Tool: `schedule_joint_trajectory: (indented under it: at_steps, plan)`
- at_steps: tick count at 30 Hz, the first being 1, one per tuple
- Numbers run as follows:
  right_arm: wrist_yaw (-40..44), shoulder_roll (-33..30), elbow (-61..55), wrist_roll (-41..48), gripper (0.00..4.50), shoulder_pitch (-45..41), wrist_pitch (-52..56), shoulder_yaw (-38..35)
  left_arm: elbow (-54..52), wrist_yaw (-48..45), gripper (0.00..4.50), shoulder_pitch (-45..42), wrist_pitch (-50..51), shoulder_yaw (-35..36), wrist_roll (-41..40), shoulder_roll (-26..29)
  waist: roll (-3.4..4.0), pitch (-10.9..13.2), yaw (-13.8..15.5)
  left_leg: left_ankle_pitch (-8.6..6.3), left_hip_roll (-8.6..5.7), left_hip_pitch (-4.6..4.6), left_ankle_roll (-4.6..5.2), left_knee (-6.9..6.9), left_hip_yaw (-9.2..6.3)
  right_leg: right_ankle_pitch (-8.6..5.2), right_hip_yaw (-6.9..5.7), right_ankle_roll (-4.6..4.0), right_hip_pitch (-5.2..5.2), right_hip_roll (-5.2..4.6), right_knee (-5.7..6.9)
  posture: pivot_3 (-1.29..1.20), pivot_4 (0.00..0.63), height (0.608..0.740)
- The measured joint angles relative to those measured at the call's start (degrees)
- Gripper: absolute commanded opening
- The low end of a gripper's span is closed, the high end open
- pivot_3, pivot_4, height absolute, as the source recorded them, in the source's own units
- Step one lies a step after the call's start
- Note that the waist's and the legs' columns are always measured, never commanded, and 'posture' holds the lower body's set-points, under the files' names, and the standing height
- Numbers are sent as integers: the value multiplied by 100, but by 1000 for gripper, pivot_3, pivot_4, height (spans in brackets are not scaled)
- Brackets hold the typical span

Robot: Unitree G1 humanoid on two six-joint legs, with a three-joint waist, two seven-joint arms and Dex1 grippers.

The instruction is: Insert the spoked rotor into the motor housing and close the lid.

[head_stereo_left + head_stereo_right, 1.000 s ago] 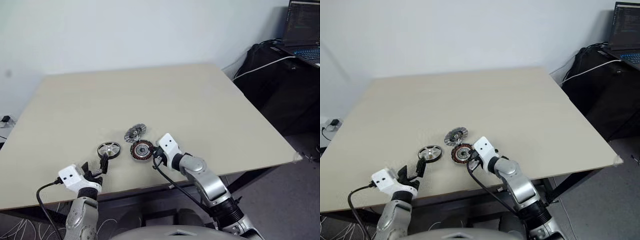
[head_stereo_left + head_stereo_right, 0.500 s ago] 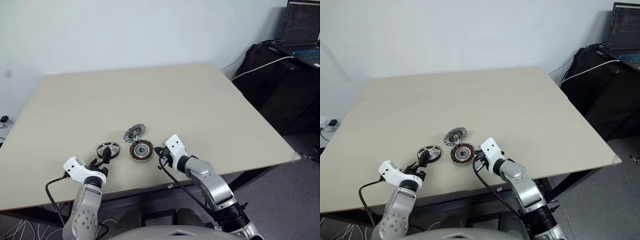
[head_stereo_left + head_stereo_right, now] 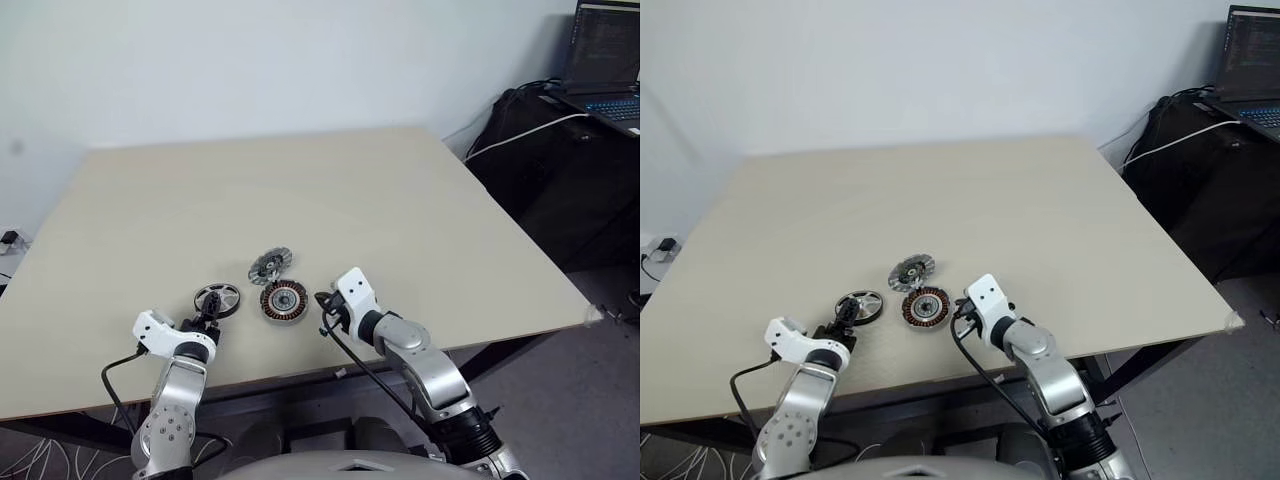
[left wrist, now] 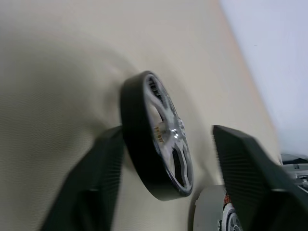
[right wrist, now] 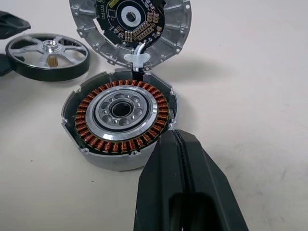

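Silver spoked rotor lies flat on the table, at nine o'clock of the motor housing. Left gripper straddles its rim, fingers spread, one touching. Right gripper, pressed together, sits at the housing's four o'clock.

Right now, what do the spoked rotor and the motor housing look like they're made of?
The spoked rotor looks like bright polished metal, glinting on spokes and hub, with a dark matte rim, maybe coated or rubber. The motor housing looks like dull grey cast metal, holding a ring of copper-coloured wire windings around a silvery steel-looking bearing centre.
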Motion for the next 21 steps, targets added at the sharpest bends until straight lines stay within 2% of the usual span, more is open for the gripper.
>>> schedule_joint_trajectory:
  at_steps: [5,6,14,21]
  plan:
    - [-20,5,0,2,0,3,2,-2,9,22,578,-1,-14,1,-146,0,-1,0,7,-1,0,0,-1,0,0,0,0,0,0,0,0,0,0,740]
    - [-23,5,0,4,0,3,3,-7,9,25,401,-7,-23,1,-166,0,-1,-1,8,-1,0,0,-2,0,0,0,0,0,0,0,0,0,0,740]
    - [-49,-9,-1,10,0,45,4,-71,16,-34,403,5,-301,119,-309,-4,-3,-2,3,0,0,-1,-1,0,1,-1,1,-1,-2,1,0,0,0,740]
    - [-52,-43,-34,10,0,188,12,-109,-498,-1240,403,104,-960,371,-1145,-12,-8,-2,43,-3,-3,-7,-4,1,3,-2,-1,-3,-1,-4,-7,0,0,740]
